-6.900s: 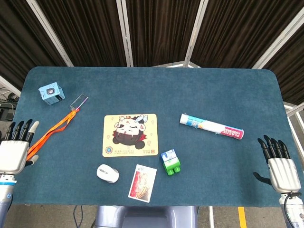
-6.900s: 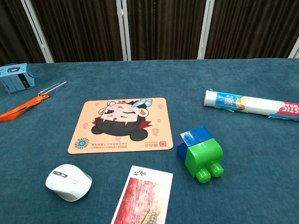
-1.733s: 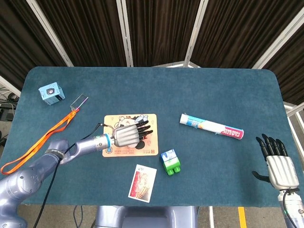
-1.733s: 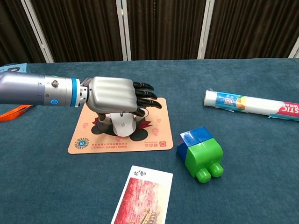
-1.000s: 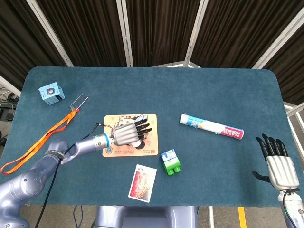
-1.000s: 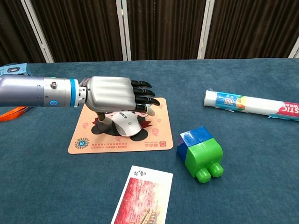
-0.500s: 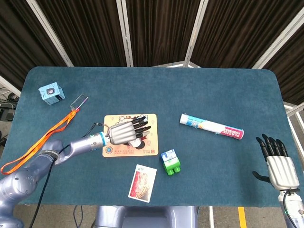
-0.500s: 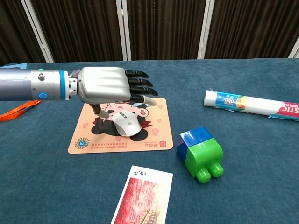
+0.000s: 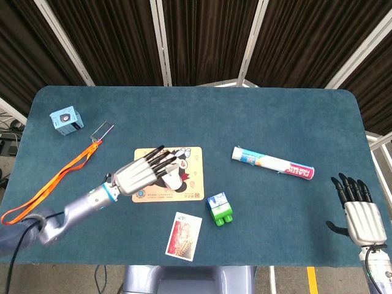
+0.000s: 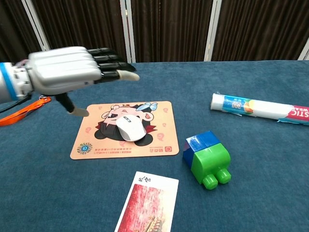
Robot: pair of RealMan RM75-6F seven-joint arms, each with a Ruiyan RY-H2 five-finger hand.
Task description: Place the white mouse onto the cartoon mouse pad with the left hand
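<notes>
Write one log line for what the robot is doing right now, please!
step: release done | white mouse: resting on cartoon mouse pad | left robot hand: open, above pad, holding nothing | right robot hand: open, idle

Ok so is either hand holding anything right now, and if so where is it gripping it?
Nothing is held. The left hand is open above the table, clear of the white mouse, which lies on the cartoon mouse pad. The right hand is open and holds nothing.
</notes>
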